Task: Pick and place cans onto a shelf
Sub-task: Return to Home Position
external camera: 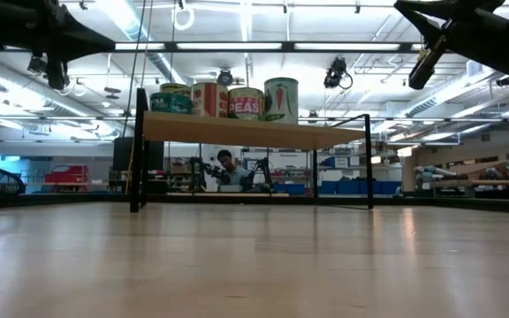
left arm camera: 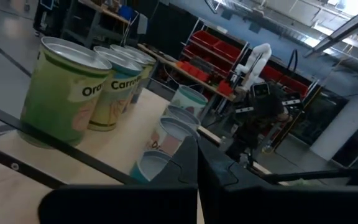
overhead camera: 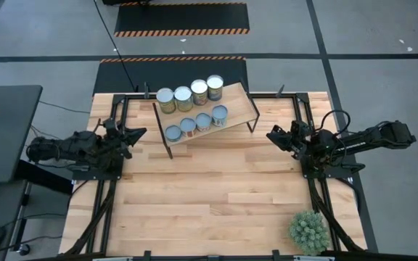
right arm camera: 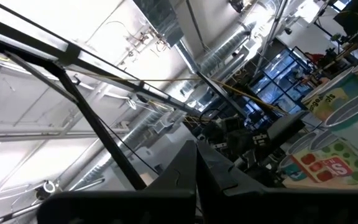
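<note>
The shelf (overhead camera: 238, 105), a light-wood plank on a black frame, stands at the table's far middle, slightly askew. Several cans stand upright on it: a far row of taller ones (overhead camera: 191, 94) and a near row of shorter ones (overhead camera: 196, 123). In the low view the cans (external camera: 228, 99) line the plank's top (external camera: 254, 132). My left gripper (overhead camera: 142, 132) is shut and empty, level, just left of the shelf's left end. Its wrist view shows the cans (left arm camera: 67, 93) close ahead. My right gripper (overhead camera: 271, 133) is shut and empty to the right of the shelf, tipped upward.
A green spiky plant (overhead camera: 309, 230) sits at the table's near right corner. Black frame rails (overhead camera: 115, 196) run along both sides of the tabletop. The wide middle and near part of the table (overhead camera: 209, 196) is bare wood. A person (external camera: 228, 166) sits in the room beyond.
</note>
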You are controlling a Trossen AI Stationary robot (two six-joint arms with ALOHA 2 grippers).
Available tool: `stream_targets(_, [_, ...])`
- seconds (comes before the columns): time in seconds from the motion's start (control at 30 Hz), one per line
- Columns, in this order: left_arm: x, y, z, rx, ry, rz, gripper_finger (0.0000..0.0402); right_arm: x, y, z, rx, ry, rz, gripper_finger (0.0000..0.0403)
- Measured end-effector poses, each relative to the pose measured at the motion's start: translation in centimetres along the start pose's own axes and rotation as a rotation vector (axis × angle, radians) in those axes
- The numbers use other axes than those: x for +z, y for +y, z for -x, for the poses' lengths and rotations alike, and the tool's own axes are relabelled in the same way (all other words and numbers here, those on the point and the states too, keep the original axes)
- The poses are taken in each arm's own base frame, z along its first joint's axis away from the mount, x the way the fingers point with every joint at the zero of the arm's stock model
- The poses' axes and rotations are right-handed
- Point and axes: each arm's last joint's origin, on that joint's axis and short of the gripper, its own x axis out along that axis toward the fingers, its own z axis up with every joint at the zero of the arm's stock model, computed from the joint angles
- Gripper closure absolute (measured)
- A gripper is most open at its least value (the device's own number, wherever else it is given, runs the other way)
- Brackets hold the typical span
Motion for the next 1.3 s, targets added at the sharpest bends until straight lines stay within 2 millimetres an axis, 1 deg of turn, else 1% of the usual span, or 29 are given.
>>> stream_targets(0.13, [0.1,0.0,-0.1,-0.006,-0.001,0.014,0.0401,-0.1,-0.1,0.0,-0.008,0.005,-0.001,0.0399])
stream_targets(0.2, [-0.2,0.0,-0.4,-0.043,-0.030,0.042,0.0401,-0.2,-0.2,-0.1,-0.018,0.013,-0.007,0.0399])
stream_targets(0.3, [-1.9,0.3,-1.0,-0.110,-0.085,0.076,0.0401,-0.5,-0.4,-0.1,-0.029,0.031,-0.010,0.0399])
stream_targets(0.4, [-3.6,0.9,-1.3,-0.121,-0.104,0.102,0.0401,-0.6,-0.5,-0.1,-0.036,0.036,-0.011,0.0399])
stream_targets(0.57, [-5.2,1.6,-1.5,-0.112,-0.081,0.139,0.0401,-0.7,-0.6,-0.2,-0.041,0.046,-0.022,0.0399])
stream_targets(0.77, [-5.1,1.7,-1.6,-0.109,-0.090,0.151,0.0401,-1.2,-1.0,-0.2,-0.067,0.087,-0.032,0.0399])
stream_targets(0.87, [-5.4,1.9,-1.7,-0.093,-0.065,0.148,0.0401,-1.6,-1.4,-0.3,-0.086,0.112,-0.027,0.0398])
stream_targets(1.03, [-6.5,2.7,-1.7,0.037,0.004,0.207,0.0391,-2.2,-1.9,-0.3,-0.132,0.143,0.043,0.0385])
stream_targets(1.1, [-6.6,2.7,-1.7,0.043,0.013,0.218,0.0384,-2.4,-2.2,-0.3,-0.147,0.169,0.095,0.0380])
stream_targets(1.2, [-6.7,2.8,-1.8,0.045,0.022,0.119,0.0380,-2.9,-2.6,-0.2,-0.169,0.219,0.210,0.0377])
stream_targets(1.3, [-6.7,2.8,-1.8,0.044,0.025,-0.002,0.0379,-3.3,-3.0,-0.1,-0.176,0.272,0.376,0.0378])
